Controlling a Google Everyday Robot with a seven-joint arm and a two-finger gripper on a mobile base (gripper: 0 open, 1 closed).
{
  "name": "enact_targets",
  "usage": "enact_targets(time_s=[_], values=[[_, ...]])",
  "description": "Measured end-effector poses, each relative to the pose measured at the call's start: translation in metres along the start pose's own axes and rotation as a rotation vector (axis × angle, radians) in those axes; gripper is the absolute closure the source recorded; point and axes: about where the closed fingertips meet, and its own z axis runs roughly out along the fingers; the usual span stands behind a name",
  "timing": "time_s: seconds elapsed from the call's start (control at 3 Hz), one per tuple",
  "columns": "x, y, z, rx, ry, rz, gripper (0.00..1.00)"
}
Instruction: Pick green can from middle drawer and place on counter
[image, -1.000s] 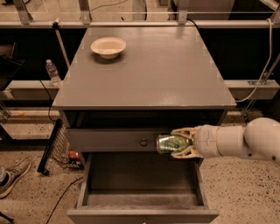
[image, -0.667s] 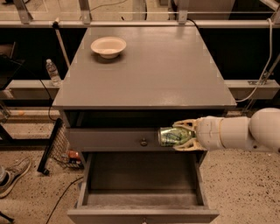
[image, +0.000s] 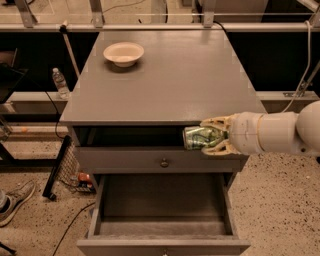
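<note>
Gripper (image: 206, 136), reaching in from 3 o'clock, grips the green can (image: 194, 137) sideways just below the front edge of the counter (image: 170, 85). Below, at 6 o'clock, the middle drawer (image: 162, 202) stands open.

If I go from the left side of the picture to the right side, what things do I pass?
Shoe on the floor → water bottle → cream bowl on the counter → drawer knob → green can, held by the pincer below the counter's front right edge → white arm.
</note>
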Motion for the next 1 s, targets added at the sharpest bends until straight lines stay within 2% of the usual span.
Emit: enact_targets(time_s=[0.33,0.67,1.0], values=[[-0.014,-0.030,-0.011,0.015,0.010,-0.077,1.00],[-0.014,-0.030,-0.011,0.015,0.010,-0.077,1.00],[-0.024,-0.054,-0.018,0.034,0.013,-0.133,1.00]])
